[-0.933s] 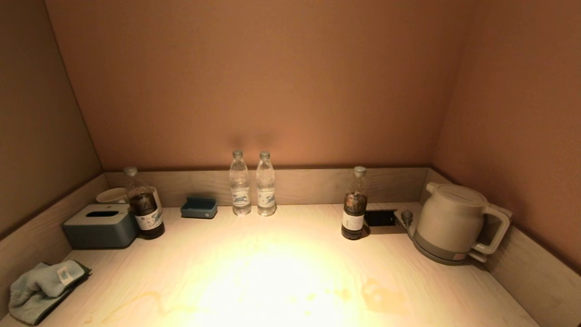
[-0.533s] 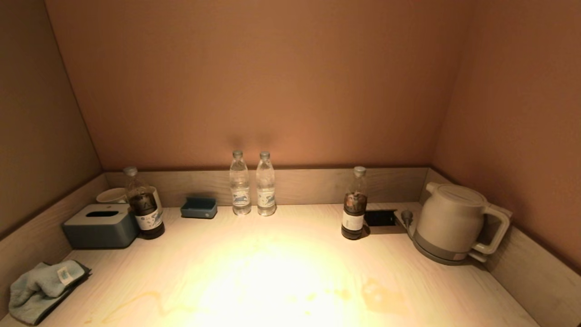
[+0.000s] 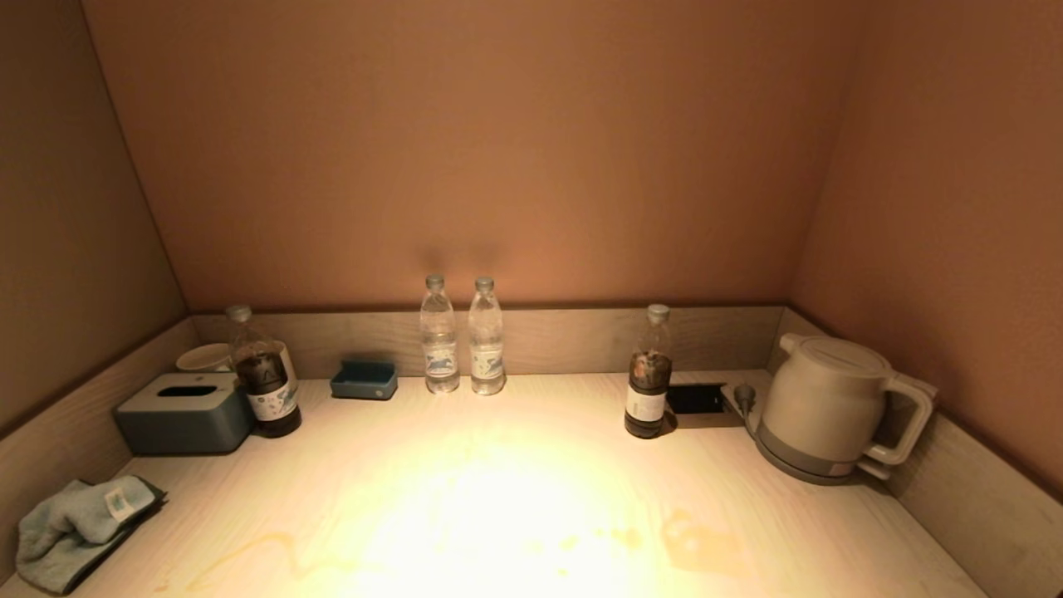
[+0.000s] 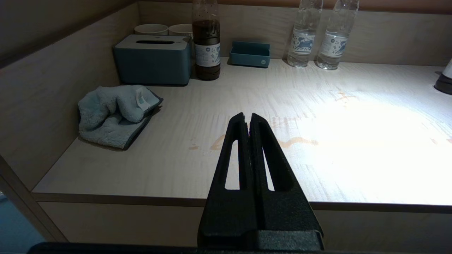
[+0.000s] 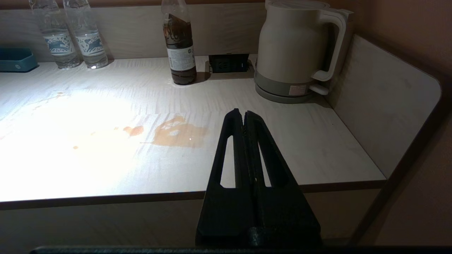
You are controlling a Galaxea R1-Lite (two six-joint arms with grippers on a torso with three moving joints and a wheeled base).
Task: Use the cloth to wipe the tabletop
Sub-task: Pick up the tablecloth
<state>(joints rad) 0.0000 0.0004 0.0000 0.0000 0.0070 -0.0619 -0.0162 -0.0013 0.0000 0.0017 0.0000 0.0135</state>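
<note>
From my head, the tabletop (image 3: 515,498) is pale wood-grain laminate walled by a low matching upstand, glaring under a lamp and marked with orange stains (image 3: 698,540) near its front edge; the cloth (image 3: 75,527), a soft light-blue terry bundle with a small white label, lies crumpled at the near left corner, against the left upstand; far of it sits a boxy grey-blue tissue box (image 3: 184,413), a dark-filled plastic bottle (image 3: 264,374) touching its right side, and white cups (image 3: 208,357) behind; a small blue rectangular tray (image 3: 364,379) and two clear water bottles (image 3: 462,336) stand along the far upstand; a second dark bottle (image 3: 649,374) stands right of centre, beside a black recessed socket (image 3: 696,399) and a rounded cream kettle (image 3: 830,407) on its base; neither of my arms shows here.

From my left wrist, my left pincer (image 4: 247,118) is clenched, its matte black tapered fingers pressed together, grasping nothing and hanging off the near edge of the tabletop; the cloth (image 4: 114,113) lies well apart to its left, fluffy, folded over itself, with a darker hem.

From my right wrist, my right pincer (image 5: 243,114) is likewise clenched and empty, held before the near edge; a translucent orange puddle (image 5: 178,132) spreads just left of its tips, the glossy kettle (image 5: 296,49) far beyond.
</note>
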